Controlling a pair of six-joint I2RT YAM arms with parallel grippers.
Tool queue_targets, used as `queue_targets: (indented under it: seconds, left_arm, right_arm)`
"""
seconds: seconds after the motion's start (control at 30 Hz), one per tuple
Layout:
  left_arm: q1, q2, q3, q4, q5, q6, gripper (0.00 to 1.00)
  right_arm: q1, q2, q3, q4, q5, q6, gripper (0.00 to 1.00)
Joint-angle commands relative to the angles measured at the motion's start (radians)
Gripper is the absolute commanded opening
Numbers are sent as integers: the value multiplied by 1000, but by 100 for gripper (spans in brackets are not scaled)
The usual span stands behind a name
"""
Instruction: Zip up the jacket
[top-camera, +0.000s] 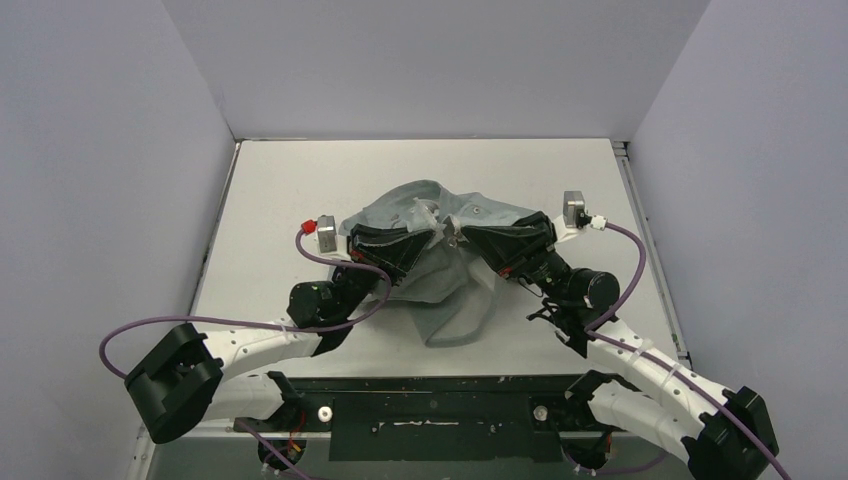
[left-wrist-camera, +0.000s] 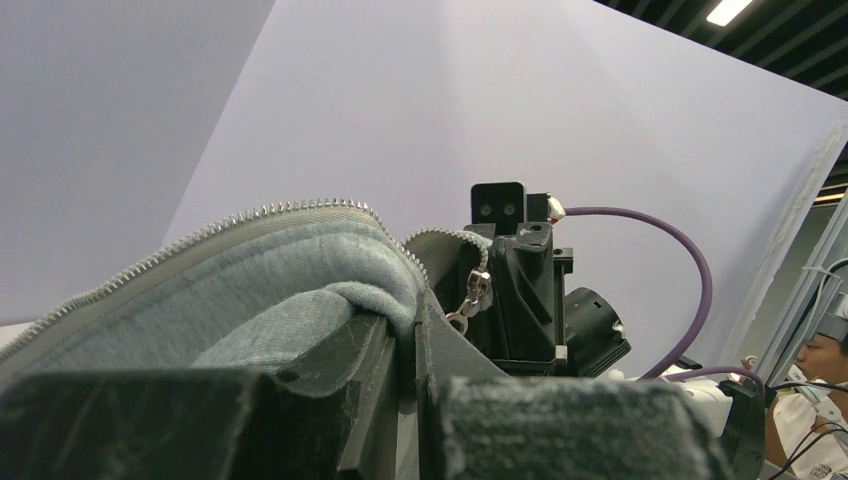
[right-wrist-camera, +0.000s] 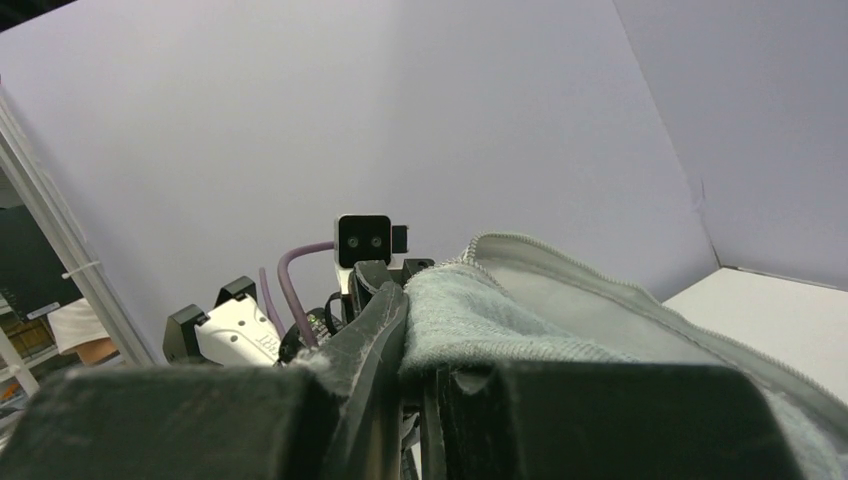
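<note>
jacket (top-camera: 440, 295) hangs from both grippers, held up high over mid-table (top-camera: 300, 180), clear of all four edges, front not laid flat. The two grippers meet tip to tip at the top of the jacket.

- left gripper (left-wrist-camera: 412, 335): fingers pressed together on a fold of one front edge. The zipper teeth (left-wrist-camera: 270, 210) run up and over that fold.
- right gripper (right-wrist-camera: 405, 320): fingers likewise clamped on grey cloth at the other front edge.
- zipper pull (left-wrist-camera: 472, 300) dangles between them, right at the right gripper's tip. That gripper has only the cloth beside it, not the pull.

My read: early stage, lining up the two zipper halves. Nothing looks zipped.

Risks from here:
- Bottom end of the teeth not seated in the zipper pull, so a pull drags one side and nothing engages. That joint is hidden in all views.
- Both grips are on thick soft cloth, so it can slip out under load.
- The rest of the jacket hangs loose and crumpled below, so a fold may jam in the teeth.
- The tips are nearly touching, so they collide if either closes in further.
</note>
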Motion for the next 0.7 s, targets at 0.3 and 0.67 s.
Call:
queue_targets:
  seconds: [0.3,0.67]
  left_arm:
    - [-7,-58,101,287,54,53,0]
    - [-8,-50,130,287,69,54,0]
  right_arm:
    - [-3,86,81,227,-63,140,0]
    - [-1,90,85,215,-86,150,0]
